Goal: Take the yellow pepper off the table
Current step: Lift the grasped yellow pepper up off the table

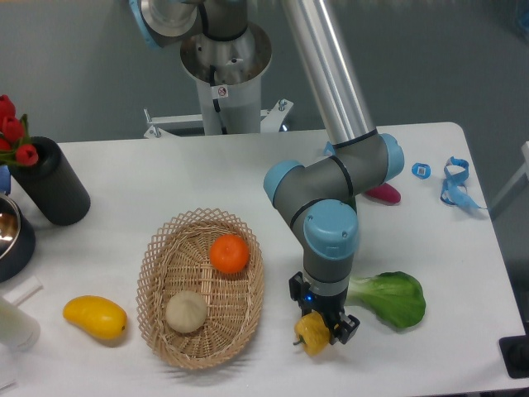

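- Pincer: pointing straight down at the front of the white surface, its two dark fingers standing on either side of the yellow pepper; the fingers are lying close against the pepper's sides, but whether they are actually gripping it cannot be told from this view.
- Yellow pepper: sitting near the front edge of the surface, between the wicker basket and the green leafy vegetable, partly covered from above by the pincer; whether it is resting on the surface or raised just off it cannot be told.
- Wicker basket: lying left of the pepper, apart from it, and holding an orange toward its back and a pale round bun-like item toward its front.
- Green leafy vegetable: lying just right of the arm's wrist, near the pepper.
- Smooth yellow oval fruit: lying at the front left, well apart from the pepper.
- Black cylindrical vase: standing at the left with red flowers showing beside it.
- Magenta item: lying behind the arm's elbow, partly hidden.
- Blue strap and small blue ring: lying at the far right.
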